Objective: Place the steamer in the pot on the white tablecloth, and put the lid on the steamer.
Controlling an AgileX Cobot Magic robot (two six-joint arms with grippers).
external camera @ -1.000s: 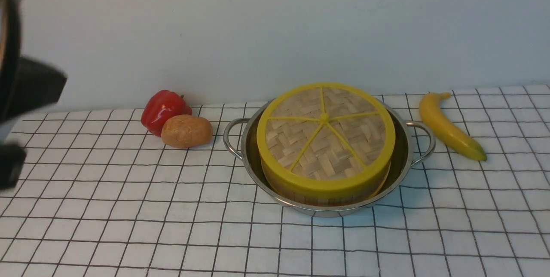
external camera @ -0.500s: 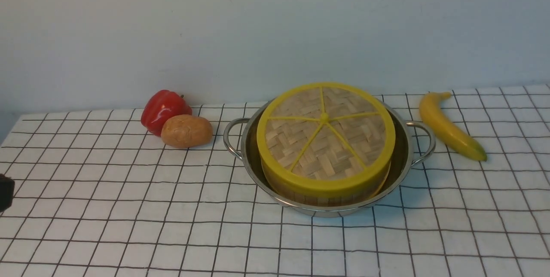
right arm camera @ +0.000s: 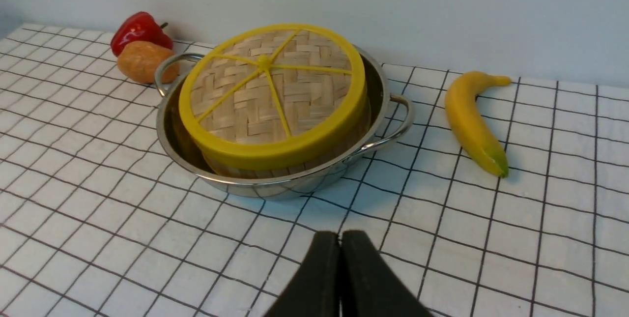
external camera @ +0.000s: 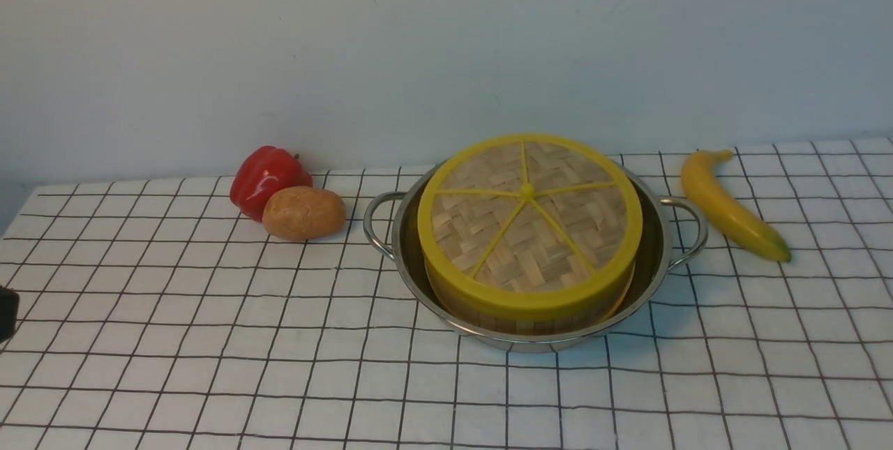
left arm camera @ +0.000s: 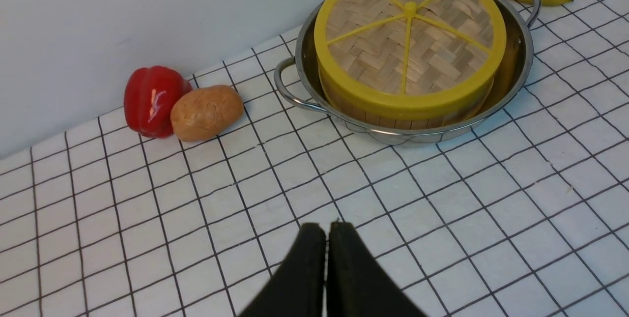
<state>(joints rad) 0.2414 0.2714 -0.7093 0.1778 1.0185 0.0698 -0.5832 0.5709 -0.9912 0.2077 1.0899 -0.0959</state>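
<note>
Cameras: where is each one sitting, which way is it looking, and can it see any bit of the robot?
Front view: sits between the arms, faces the wall across the white tablecloth; only a dark sliver of arm at its left edge.
Left wrist view: rides the left arm, looks over the shut left gripper toward the pot.
Right wrist view: rides the right arm, looks over the shut right gripper.
All share the lid, red pepper, potato and banana.

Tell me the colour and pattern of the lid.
Tan woven bamboo, with a yellow rim and five yellow spokes; the lid shows best in the left wrist view.
</note>
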